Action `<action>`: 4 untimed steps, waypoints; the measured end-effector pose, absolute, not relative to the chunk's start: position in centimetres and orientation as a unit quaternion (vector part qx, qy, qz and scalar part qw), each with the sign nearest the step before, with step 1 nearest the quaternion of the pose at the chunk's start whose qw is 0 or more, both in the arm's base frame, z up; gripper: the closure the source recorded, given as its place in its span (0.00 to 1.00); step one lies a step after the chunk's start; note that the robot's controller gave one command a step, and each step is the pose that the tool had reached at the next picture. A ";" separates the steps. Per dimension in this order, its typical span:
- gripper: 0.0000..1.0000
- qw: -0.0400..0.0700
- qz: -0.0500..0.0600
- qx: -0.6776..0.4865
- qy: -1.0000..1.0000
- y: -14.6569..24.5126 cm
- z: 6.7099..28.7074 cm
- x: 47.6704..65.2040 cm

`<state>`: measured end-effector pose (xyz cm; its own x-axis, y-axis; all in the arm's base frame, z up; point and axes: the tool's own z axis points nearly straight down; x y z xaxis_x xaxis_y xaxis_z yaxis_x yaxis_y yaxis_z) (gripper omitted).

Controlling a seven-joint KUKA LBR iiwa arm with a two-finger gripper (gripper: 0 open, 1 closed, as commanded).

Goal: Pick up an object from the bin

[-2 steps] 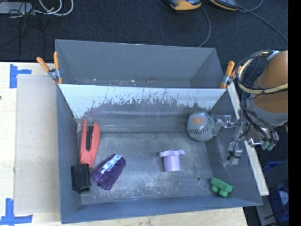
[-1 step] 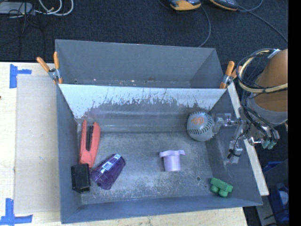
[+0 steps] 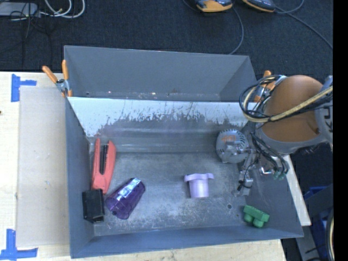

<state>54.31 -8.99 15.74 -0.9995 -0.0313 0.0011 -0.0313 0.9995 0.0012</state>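
My gripper [image 3: 243, 186] hangs low over the right part of the bin, close above the floor. A round grey disc with an orange spot [image 3: 230, 144] at its upper left is part of my own wrist. A small green block [image 3: 254, 215] sits below the gripper, by the front right corner. To the left, a pale lavender cup with a flared rim [image 3: 198, 185] stands on the bin floor, apart from the gripper. I see nothing held in the gripper.
At the left wall lies a long red tool [image 3: 103, 165] with a black block [image 3: 93, 205] at its near end. A clear purple bottle-like piece [image 3: 125, 198] rests beside it. The arm's orange cover and cables overhang the bin's right rim.
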 end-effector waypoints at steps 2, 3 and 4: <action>0.00 0.002 -0.001 -0.065 -0.998 -0.3 15.4 54.6; 0.00 0.000 -0.001 -0.127 -0.992 -1.5 9.0 54.2; 1.00 0.000 -0.001 -0.138 -0.990 -1.7 7.1 53.9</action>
